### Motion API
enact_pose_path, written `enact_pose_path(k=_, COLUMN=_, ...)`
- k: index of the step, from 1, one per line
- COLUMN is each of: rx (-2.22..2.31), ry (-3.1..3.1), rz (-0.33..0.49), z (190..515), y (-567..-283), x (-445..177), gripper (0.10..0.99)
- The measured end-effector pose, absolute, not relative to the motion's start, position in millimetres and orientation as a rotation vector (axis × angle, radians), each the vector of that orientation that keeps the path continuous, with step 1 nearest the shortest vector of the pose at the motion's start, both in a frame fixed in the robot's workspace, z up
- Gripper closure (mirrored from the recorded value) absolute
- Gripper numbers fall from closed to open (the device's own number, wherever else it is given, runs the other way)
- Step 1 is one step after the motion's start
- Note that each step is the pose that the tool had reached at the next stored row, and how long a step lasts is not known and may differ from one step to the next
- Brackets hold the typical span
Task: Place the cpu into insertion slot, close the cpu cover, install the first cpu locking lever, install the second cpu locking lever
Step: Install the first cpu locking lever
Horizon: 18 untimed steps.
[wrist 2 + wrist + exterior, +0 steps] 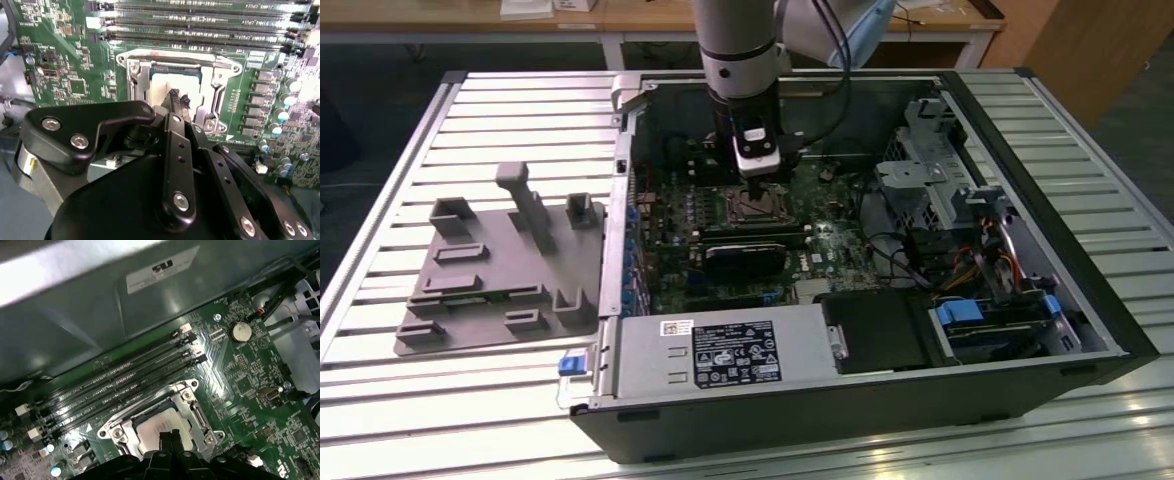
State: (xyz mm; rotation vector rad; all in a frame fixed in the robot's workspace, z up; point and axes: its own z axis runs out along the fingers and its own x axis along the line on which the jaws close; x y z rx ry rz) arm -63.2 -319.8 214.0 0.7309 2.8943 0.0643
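The cpu is lying flat in the insertion slot on the green motherboard, and the cpu cover is sitting down around it, with the chip's grey top showing through the cut-out. The gripper is hanging over the chip's middle, fingertips pinched together and grasping nothing; contact cannot be told. Long black memory slots are running beside the socket inside the open computer case.
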Motion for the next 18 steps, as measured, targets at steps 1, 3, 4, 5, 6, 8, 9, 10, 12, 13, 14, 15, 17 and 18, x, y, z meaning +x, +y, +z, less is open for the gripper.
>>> enact_pose_path(k=1, rx=0.731, ry=2.894, rz=0.063, z=214.0, y=-319.9, x=-63.2, gripper=0.984)
enact_pose_path(k=3, rx=0.731, ry=2.894, rz=0.062, z=214.1, y=-320.0, x=-63.2, gripper=0.984)
enact_pose_path(k=4, rx=0.730, ry=2.894, rz=0.061, z=214.1, y=-320.0, x=-63.2, gripper=0.984)
enact_pose_path(k=5, rx=0.730, ry=2.894, rz=0.059, z=214.0, y=-320.0, x=-63.1, gripper=0.984)
enact_pose_path(k=6, rx=0.725, ry=2.895, rz=0.058, z=214.0, y=-320.0, x=-63.1, gripper=0.984)
enact_pose_path(k=8, rx=0.704, ry=2.900, rz=0.055, z=213.9, y=-320.0, x=-63.0, gripper=0.984)
enact_pose_path(k=9, rx=0.689, ry=2.903, rz=0.053, z=213.8, y=-319.9, x=-62.9, gripper=0.984)
enact_pose_path(k=10, rx=0.672, ry=2.907, rz=0.050, z=213.7, y=-320.0, x=-62.9, gripper=0.984)
enact_pose_path(k=12, rx=0.638, ry=2.914, rz=0.046, z=213.6, y=-320.0, x=-62.9, gripper=0.984)
enact_pose_path(k=13, rx=0.620, ry=2.918, rz=0.045, z=213.5, y=-320.0, x=-62.9, gripper=0.984)
enact_pose_path(k=14, rx=0.602, ry=2.921, rz=0.045, z=213.4, y=-320.0, x=-63.0, gripper=0.984)
enact_pose_path(k=15, rx=0.585, ry=2.925, rz=0.043, z=213.4, y=-320.0, x=-62.9, gripper=0.984)
enact_pose_path(k=17, rx=0.550, ry=2.931, rz=0.039, z=213.2, y=-320.0, x=-62.9, gripper=0.984)
enact_pose_path(k=18, rx=0.533, ry=2.934, rz=0.037, z=213.0, y=-320.0, x=-62.9, gripper=0.984)
